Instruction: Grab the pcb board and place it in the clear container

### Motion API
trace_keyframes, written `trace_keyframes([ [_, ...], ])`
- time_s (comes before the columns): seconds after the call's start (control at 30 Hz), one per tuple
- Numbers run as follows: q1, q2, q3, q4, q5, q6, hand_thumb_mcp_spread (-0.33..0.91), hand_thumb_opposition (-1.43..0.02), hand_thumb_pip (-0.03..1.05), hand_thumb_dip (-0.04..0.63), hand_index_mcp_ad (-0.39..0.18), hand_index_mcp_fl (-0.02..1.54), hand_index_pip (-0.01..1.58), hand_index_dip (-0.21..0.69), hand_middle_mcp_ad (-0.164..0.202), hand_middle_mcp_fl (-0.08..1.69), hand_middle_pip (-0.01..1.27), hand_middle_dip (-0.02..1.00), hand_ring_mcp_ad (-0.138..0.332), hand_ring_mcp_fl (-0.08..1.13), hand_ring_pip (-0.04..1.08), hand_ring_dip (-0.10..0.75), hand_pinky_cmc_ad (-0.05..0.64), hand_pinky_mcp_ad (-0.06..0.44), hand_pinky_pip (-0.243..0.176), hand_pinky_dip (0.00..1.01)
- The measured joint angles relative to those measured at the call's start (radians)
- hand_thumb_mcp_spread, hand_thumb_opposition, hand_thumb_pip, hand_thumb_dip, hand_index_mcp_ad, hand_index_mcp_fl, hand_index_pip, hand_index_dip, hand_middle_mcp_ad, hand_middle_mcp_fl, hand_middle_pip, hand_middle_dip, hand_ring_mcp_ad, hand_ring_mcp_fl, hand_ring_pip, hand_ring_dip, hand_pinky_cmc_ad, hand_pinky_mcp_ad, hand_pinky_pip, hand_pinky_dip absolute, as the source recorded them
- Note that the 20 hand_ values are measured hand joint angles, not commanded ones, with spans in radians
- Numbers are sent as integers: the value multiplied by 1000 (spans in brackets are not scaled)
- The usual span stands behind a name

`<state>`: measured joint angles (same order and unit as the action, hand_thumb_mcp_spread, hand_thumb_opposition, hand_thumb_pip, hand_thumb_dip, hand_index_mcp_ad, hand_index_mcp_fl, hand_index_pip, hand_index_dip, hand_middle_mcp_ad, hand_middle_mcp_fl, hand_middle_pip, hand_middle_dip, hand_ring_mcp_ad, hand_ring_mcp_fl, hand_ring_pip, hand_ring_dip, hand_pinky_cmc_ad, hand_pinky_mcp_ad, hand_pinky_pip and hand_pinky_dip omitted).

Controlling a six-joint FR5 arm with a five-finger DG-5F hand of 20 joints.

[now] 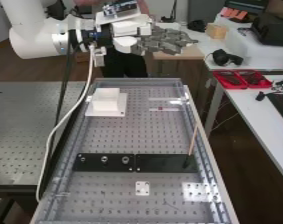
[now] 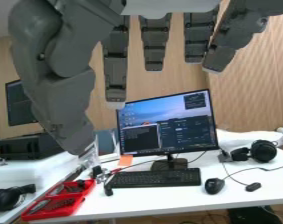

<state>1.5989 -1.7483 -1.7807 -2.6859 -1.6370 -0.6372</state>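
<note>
Above and beyond the bench's far end, the hand (image 1: pixel 166 41) points sideways in the high view, its dark grey fingers loosely extended and holding nothing. In the wrist view the hand (image 2: pixel 155 42) has straight fingers, with the thumb apart from them. A clear, box-like outline (image 1: pixel 166 99) with a small red spot lies on the far right part of the perforated bench top, well below the hand. Two flat black plates (image 1: pixel 105 160) lie side by side across the middle; I cannot tell whether either is the pcb board.
A white block (image 1: pixel 106 99) sits on a white plate at the far left of the bench (image 1: pixel 118 137). A thin stick (image 1: pixel 193 140) rises from the right black plate. Nearer stands a small white plate (image 1: pixel 142 188). Red trays (image 1: pixel 241 79) and a monitor (image 2: pixel 168 125) occupy a side table.
</note>
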Motion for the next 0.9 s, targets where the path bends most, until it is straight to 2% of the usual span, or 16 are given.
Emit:
trace_keyframes([
  [0.9, 4, 4, -6, 12, -2, 0, 396, -855, 536, 284, -120, 354, 485, 227, 75, 75, 136, 173, 218, 12, 103, 52, 291, 180, -61, 353],
])
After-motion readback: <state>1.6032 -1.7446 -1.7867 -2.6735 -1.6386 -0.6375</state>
